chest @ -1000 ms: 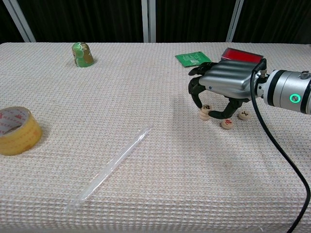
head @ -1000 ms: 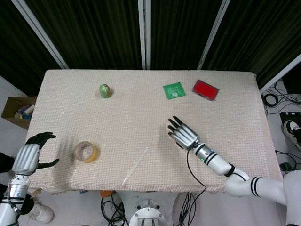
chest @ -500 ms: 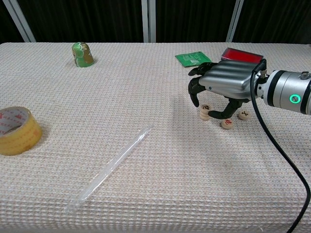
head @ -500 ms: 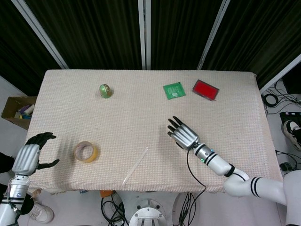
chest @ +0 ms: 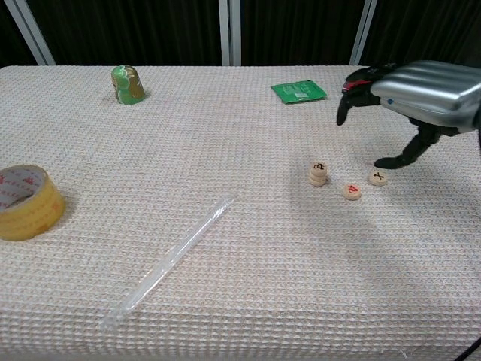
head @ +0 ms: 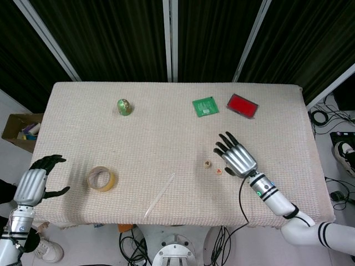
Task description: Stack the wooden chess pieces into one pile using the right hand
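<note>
A short stack of round wooden chess pieces (chest: 318,174) stands on the cloth right of centre; it also shows in the head view as a stack (head: 207,164). A single piece (chest: 351,191) lies just to its right, seen from above as a single piece (head: 219,170). Another piece (chest: 378,178) lies further right. My right hand (chest: 421,94) hovers above and to the right of them, fingers spread, holding nothing; its thumb tip hangs near the rightmost piece. In the head view this right hand (head: 236,158) hides that piece. My left hand (head: 36,183) is open at the table's left edge.
A roll of yellow tape (chest: 26,201) lies at the near left, and a clear plastic tube (chest: 173,259) lies diagonally at the front middle. A green figure (chest: 128,84) stands far left. A green card (chest: 298,91) and a red box (head: 242,105) lie at the back right.
My right hand has lifted off the pieces and moved right, opening its fingers and uncovering the stack and the two loose pieces. The left hand has not moved.
</note>
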Tool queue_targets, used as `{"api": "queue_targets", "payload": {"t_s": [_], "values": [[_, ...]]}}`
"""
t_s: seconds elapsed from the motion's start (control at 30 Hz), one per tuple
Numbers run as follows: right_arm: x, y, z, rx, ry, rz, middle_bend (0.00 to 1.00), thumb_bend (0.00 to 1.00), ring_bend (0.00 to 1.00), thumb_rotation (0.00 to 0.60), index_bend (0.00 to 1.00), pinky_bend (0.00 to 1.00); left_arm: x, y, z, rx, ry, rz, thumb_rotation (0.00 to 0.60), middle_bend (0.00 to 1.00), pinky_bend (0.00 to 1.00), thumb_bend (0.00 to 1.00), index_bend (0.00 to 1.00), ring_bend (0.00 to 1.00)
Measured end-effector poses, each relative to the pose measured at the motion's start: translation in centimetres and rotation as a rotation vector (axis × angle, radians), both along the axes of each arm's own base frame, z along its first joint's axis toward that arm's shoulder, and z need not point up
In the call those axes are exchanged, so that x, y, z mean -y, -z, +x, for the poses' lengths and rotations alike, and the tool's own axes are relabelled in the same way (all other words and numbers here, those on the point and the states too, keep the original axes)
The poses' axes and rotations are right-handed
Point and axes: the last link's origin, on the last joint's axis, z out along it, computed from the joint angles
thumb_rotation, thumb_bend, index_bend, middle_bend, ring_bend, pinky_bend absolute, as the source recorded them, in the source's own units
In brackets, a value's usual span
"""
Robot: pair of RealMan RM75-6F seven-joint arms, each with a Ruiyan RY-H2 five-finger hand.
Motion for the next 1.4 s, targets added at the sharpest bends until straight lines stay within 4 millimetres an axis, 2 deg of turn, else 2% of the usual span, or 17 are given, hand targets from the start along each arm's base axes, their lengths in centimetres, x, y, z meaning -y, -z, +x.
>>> {"api": "queue_targets", "payload": {"t_s": [0.1, 0.23, 0.43, 0.63, 1.23, 1.4], "values": [[-1.1, 0.2, -1.6, 0.013, 0.059, 0.03, 0.21, 0.17, 0.0, 0.6, 0.39, 0.0, -0.1, 0.2, 0.2, 0.0, 0.01, -0.004, 0.6, 0.19, 0.21, 0.0, 0.27, 0.17], [-1.6, 1.9, -2.5, 0.01, 0.091, 0.074, 0.21, 0.21, 0.0, 0.6, 0.4, 0.0, -0.2, 0.4, 0.4, -0.002, 0.018, -0.011, 0.6, 0.19, 0.21, 0.0, 0.27, 0.17], [-1.2, 3.9, -2.1, 0.023, 0.084, 0.103, 0.21, 0.25, 0.0, 0.6, 0.4, 0.0, -0.1, 0.1, 0.3, -0.005, 0.013, -0.005, 0.6, 0.19, 0.21, 0.0, 0.27, 0.17], [-0.7, 4.8, -1.5, 0.009, 0.072, 0.115, 0.21, 0.27, 0.0, 0.6, 0.4, 0.0, 0.0, 0.1, 0.1, -0.004, 0.01, -0.006, 0.6, 0.19, 0.21, 0.0, 0.27, 0.17], [-0.2, 5.6, -1.4, 0.012, 0.078, 0.128, 0.22, 0.32, 0.0, 0.6, 0.47, 0.0, 0.3, -0.1, -0.2, -0.005, 0.001, 0.0, 0.6, 0.19, 0.21, 0.0, 0.27, 0.17], [-0.4, 5.2, -1.6, 0.017, 0.074, 0.119, 0.22, 0.35, 0.0, 0.6, 0.51, 0.0, 0.3, -0.1, -0.2, -0.006, 0.002, 0.002, 0.6, 0.19, 0.21, 0.0, 0.27, 0.17]]}}
